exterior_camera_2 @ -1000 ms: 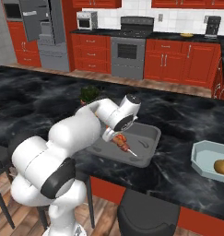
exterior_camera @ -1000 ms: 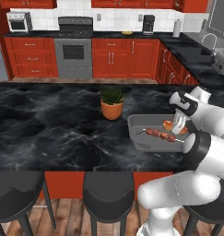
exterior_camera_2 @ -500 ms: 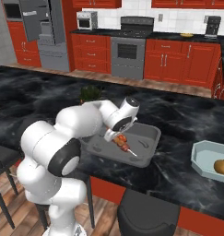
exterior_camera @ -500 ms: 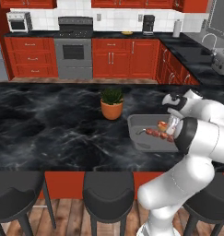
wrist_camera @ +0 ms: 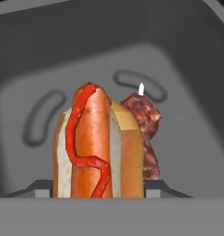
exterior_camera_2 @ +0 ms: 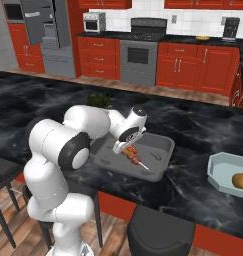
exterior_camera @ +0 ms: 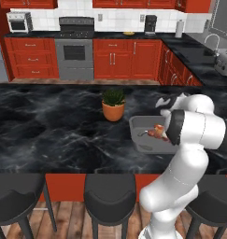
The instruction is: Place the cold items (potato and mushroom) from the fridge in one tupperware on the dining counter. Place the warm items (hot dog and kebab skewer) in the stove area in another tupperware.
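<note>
Across the black marbled desk [exterior_camera: 54,135], a kitchen of glossy red cabinets [exterior_camera: 129,58], a steel stove [exterior_camera: 75,51] and a grey fridge [exterior_camera_2: 45,35] can be seen at the back. Dark round stools [exterior_camera: 108,193] are lined up along the near edge. A small green plant in a terracotta pot [exterior_camera: 113,105] is set on the desk, just beside a grey rectangular tupperware [exterior_camera_2: 163,150] with rounded corners and a smooth matte inside. A second, pale blue tupperware [exterior_camera_2: 218,175] is placed well apart to the right, with a brownish potato [exterior_camera_2: 241,180] in it.

The white arm is folded tightly, elbow out, with the wrist bent down over the grey tupperware. The gripper [exterior_camera_2: 124,148] is pinched on a hot dog [wrist_camera: 97,147]: a shiny sausage in a pale bun with a red squiggle of sauce, held just above the tupperware floor. A kebab skewer [wrist_camera: 145,129], lumpy dark meat on a thin pointed stick, is seen right next to it inside the same tupperware.
</note>
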